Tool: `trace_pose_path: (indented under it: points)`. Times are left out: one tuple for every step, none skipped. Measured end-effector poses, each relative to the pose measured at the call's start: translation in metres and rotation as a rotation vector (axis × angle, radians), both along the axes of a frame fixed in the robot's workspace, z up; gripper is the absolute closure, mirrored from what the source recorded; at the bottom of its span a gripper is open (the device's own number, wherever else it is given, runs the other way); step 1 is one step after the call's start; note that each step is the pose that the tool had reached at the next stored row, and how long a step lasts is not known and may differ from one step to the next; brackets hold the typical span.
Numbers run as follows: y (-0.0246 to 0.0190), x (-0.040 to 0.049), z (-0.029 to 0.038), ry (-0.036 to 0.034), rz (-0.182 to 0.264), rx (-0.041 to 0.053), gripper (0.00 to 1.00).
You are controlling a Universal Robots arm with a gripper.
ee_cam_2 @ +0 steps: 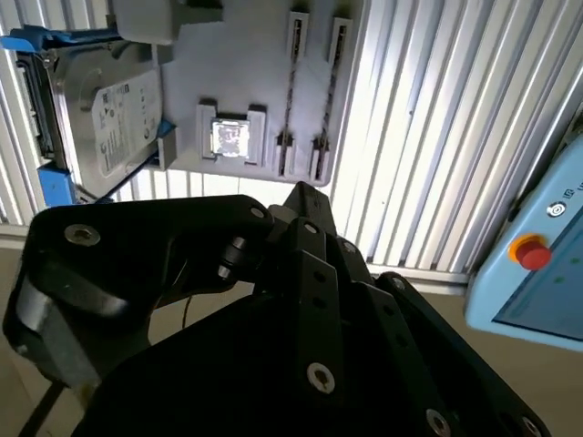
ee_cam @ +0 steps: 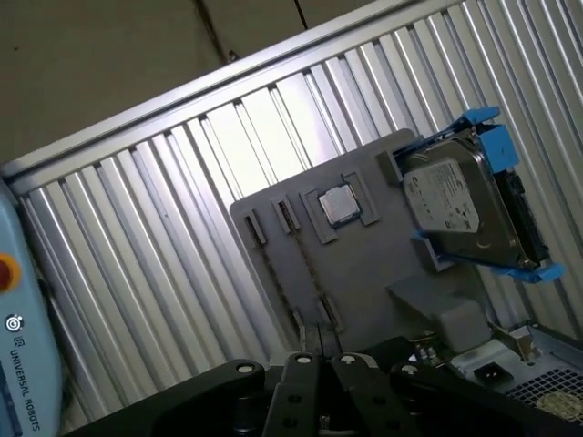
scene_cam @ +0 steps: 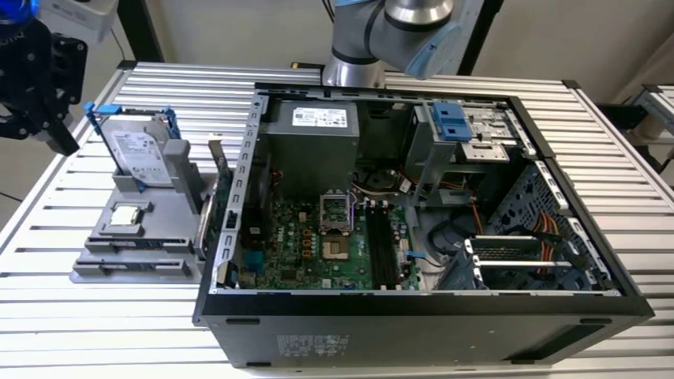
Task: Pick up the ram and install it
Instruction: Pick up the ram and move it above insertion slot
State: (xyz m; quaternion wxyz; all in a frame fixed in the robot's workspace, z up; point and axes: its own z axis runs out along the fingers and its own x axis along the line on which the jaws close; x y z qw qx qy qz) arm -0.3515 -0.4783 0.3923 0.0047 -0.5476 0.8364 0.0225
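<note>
Gripper [scene_cam: 55,136] hangs at the exterior view's far left, over the edge of the slatted table [scene_cam: 106,332]. It is raised and well apart from the open computer case [scene_cam: 421,332]. The arm [scene_cam: 364,39] rises behind the case. In both wrist views we see the fingertips [ee_cam_2: 305,208] drawn together, with nothing visible between them. Near the gripper sits the grey holder [ee_cam_2: 182,100], carrying the hard drive [ee_cam_2: 105,109] and the CPU chip [ee_cam_2: 230,138]. Thin dark lines run along its two long slots [ee_cam_2: 292,82]. We cannot tell whether either line is the ram on edge.
</note>
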Motion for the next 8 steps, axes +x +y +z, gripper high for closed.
trace_pose_path:
  points:
    - [0.0000,0.0000,0.0000,-0.0006,0.014,-0.0001,1.00]
    - [0.0000,0.0000,0.0000,-0.0010,0.029,-0.0001,1.00]
    - [0.0000,0.0000,0.0000,-0.0014,0.043,-0.0001,1.00]
    - [0.0000,0.0000,0.0000,-0.0016,0.057,-0.0001,1.00]
    - [0.0000,0.0000,0.0000,-0.0019,0.070,-0.0001,1.00]
    - [0.0000,0.0000,0.0000,-0.0019,0.084,-0.0001,1.00]
    - [0.0001,-0.0002,0.0000,-0.0020,0.099,0.0000,1.00]
    - [0.0001,-0.0002,0.0000,-0.0020,0.113,0.0000,1.00]
